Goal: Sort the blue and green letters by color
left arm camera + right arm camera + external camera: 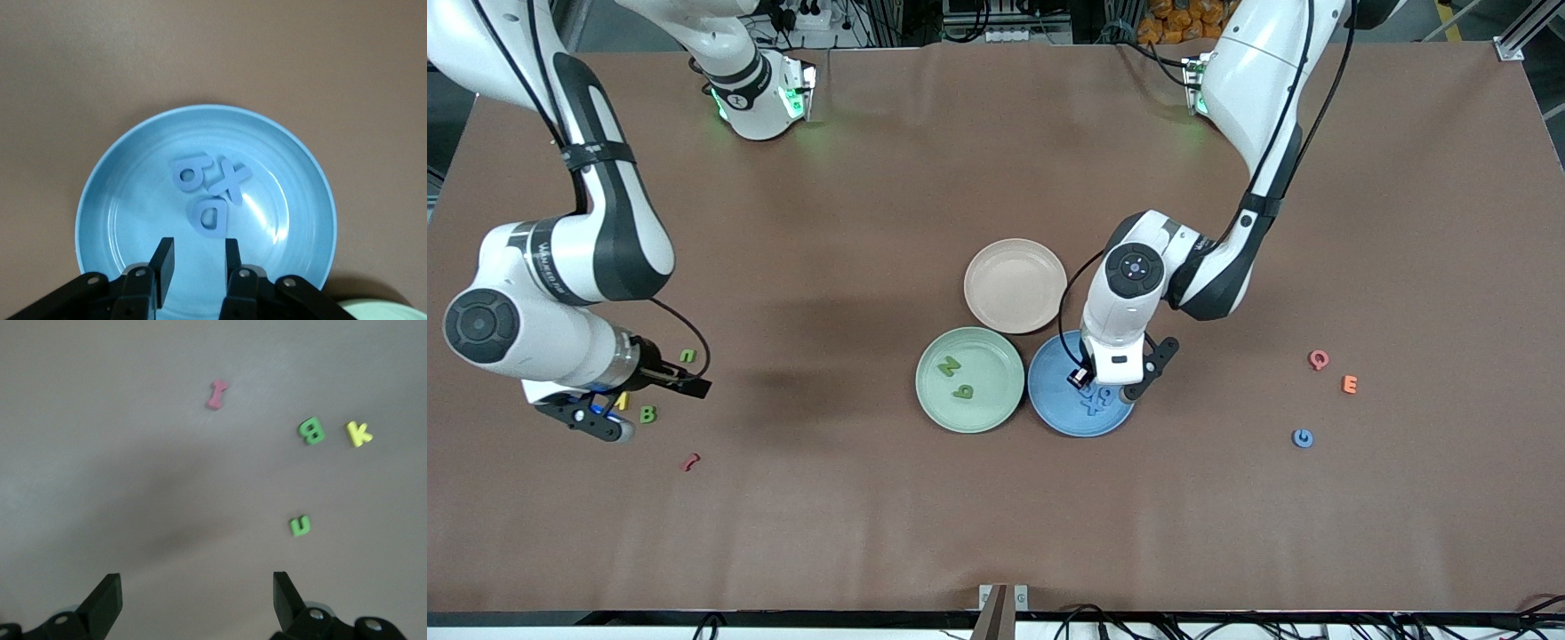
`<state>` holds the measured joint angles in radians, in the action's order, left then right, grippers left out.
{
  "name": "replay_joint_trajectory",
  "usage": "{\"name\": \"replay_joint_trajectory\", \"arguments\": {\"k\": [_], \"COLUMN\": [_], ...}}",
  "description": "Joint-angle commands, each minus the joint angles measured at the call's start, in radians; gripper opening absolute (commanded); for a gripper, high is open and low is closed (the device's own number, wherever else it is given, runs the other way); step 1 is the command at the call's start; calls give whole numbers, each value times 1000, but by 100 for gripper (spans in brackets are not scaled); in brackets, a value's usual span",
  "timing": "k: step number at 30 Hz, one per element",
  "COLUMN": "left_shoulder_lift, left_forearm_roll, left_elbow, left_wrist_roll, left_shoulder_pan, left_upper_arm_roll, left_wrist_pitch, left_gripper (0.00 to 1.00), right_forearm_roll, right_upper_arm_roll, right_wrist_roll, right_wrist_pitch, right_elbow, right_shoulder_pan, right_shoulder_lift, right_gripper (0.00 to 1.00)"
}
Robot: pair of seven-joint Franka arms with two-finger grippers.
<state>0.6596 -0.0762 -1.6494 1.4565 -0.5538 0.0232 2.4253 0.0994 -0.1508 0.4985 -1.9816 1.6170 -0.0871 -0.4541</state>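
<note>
The right gripper [618, 411] hangs over the table near the right arm's end, jaws spread wide w/ nothing between them; in the right wrist view the two fingers [107, 600] stand far apart over bare table. Under and beside it lie the green u [687, 355], the green B [647, 413] and a yellow K [623, 402], and a dark red piece [690, 461] lies nearer to the front camera. Toward the middle, the green plate [929, 409] holds the green N [949, 364] and a green p [962, 390]; the pink plate [980, 267] is empty. The left gripper [1103, 384] is low over the blue plate [1049, 409], jaws only a narrow gap apart and holding nothing. The blue D [208, 217] lies in the plate just beside the fingertips, touching the blue X [230, 181], w/ the blue b [188, 175] next to them. So I judge the step is a drop-off of the D, approx. finished. To do it well, the left arm should open a bit more, then rise straight up so a finger does not drag the D or knock the pile over the rim. Toward the left arm's end, the blue G [1303, 437] is not yet sorted; a pink Q [1318, 359] and an orange E [1350, 384] near it must stay. For the right arm, the u stands well apart from the others, so it looks the easier pick.
</note>
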Motion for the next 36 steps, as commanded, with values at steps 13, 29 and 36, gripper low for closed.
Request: {"name": "replay_joint_trajectory", "arguments": {"k": [13,29,36], "left_shoulder_lift": [11,6,44], "left_forearm_roll": [-49,-62,-62], "left_elbow": [5,3,13], "left_wrist_roll": [-44,-393,-541], "left_shoulder_pan": [-8,328,439], "left_upper_arm_roll": [-17,-14,-14], "left_wrist_pitch": [-3,-5,-3], "left_gripper": [100,100,100], "right_forearm_roll": [5,5,8], "right_upper_arm_roll": [122,120,120], "right_wrist_roll": [-86,-173,-309], "right_wrist_pitch": [-227,-439,-439], "right_elbow": [126,109,60], "right_shoulder_pan": [-32,-95,-105], "right_shoulder_lift": [-9,-172,-219], "right_gripper": [97,91,79]}}
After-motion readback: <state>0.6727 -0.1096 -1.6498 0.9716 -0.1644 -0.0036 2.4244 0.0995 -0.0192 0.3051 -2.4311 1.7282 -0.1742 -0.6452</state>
